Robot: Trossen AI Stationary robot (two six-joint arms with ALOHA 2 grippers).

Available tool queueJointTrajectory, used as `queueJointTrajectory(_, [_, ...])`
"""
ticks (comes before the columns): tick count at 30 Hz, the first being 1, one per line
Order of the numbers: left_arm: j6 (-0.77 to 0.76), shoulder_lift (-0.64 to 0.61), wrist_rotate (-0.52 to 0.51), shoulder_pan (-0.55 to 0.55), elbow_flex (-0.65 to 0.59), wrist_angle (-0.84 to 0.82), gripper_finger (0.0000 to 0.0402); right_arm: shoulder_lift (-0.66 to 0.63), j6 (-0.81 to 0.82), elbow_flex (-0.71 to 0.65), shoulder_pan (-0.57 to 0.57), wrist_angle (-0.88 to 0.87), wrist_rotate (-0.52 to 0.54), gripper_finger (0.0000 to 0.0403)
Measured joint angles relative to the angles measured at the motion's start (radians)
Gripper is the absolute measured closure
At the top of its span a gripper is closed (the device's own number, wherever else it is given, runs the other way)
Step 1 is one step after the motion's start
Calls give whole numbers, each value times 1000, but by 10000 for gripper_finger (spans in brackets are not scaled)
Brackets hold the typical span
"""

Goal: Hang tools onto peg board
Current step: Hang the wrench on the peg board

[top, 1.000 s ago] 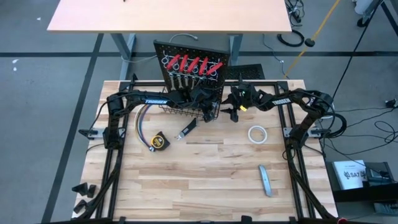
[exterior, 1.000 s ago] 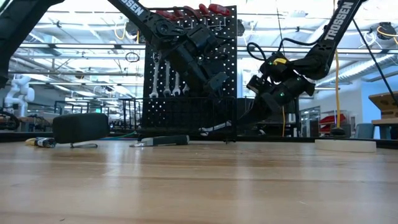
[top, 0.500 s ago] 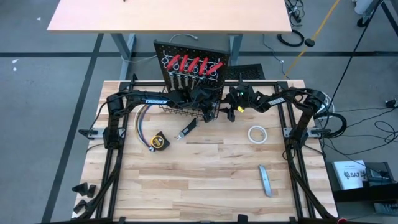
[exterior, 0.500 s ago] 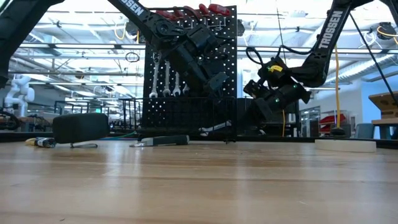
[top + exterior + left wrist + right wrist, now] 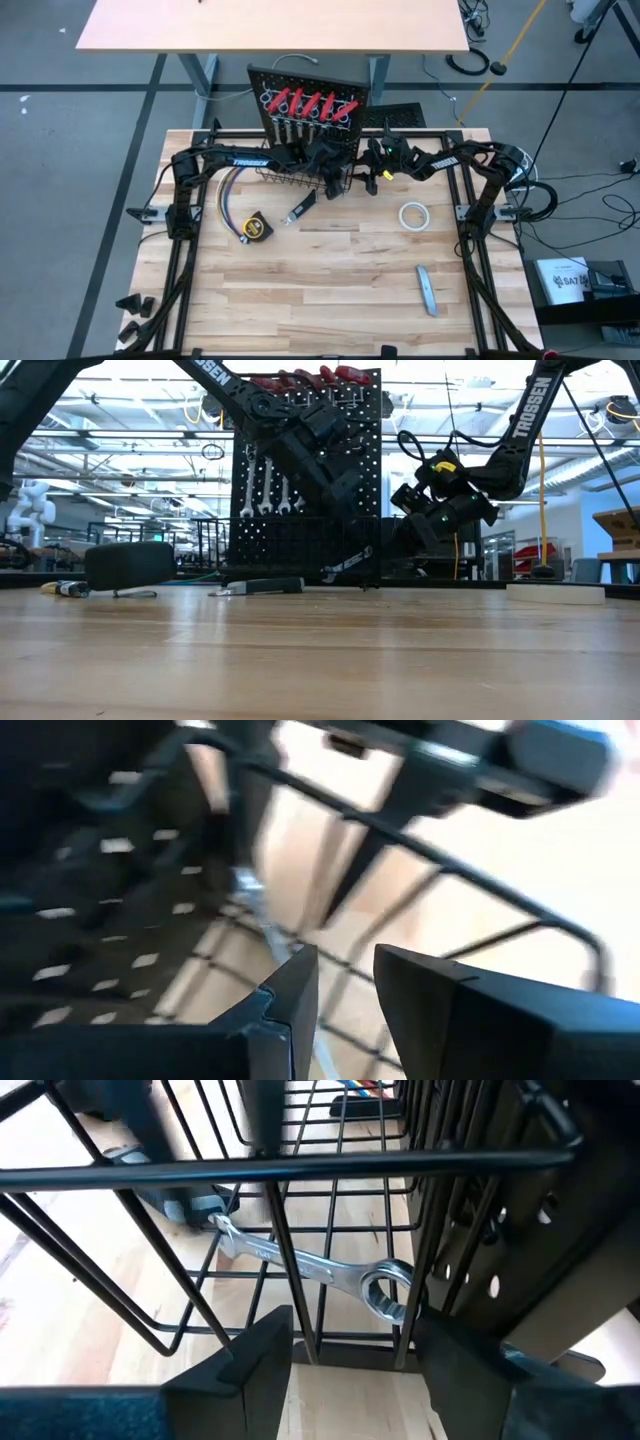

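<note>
A silver wrench (image 5: 318, 1270) lies slantwise in the wire basket (image 5: 300, 1170) at the peg board (image 5: 305, 85) foot, ring end toward the board; left gripper (image 5: 345, 985) fingers slightly apart; right gripper (image 5: 350, 1370) spread outside the basket bars.

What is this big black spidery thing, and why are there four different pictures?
It is a robot with two arms that end in pinching grippers. One camera looks down from above, one sits low at table height, and each arm carries its own camera on its wrist.

At the back stands a black peg board with red-handled tools and wrenches hanging on it, and a wire basket at its base. Both arms reach toward that basket. The left gripper pokes inside it, fingers a little apart. The right gripper is open, just outside the wires, facing a silver wrench lying in the basket. Neither gripper holds anything that I can see.

On the table lie a yellow tape measure, a black-handled knife, a tape roll and a grey bar.
</note>
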Motion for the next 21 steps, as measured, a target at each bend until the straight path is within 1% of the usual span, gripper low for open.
queueJointTrajectory(3, [4, 1, 60, 7, -1, -1, 294, 0, 1, 0, 0, 0, 0, 205])
queueJointTrajectory(5, [10, 1, 65, 8, -1, 0, 294, 0, 2, 0, 0, 2, 0, 205])
queueJointTrajectory(10, [12, 1, -10, 5, -1, 16, 294, -1, 2, 0, 2, 18, -6, 205])
queueJointTrajectory(12, [2, 1, -24, 6, -1, 20, 294, -1, 2, 0, 3, 24, -21, 205])
queueJointTrajectory(21, [-4, 2, -72, 9, -2, 42, 294, -2, 2, 0, 7, 46, -18, 205])
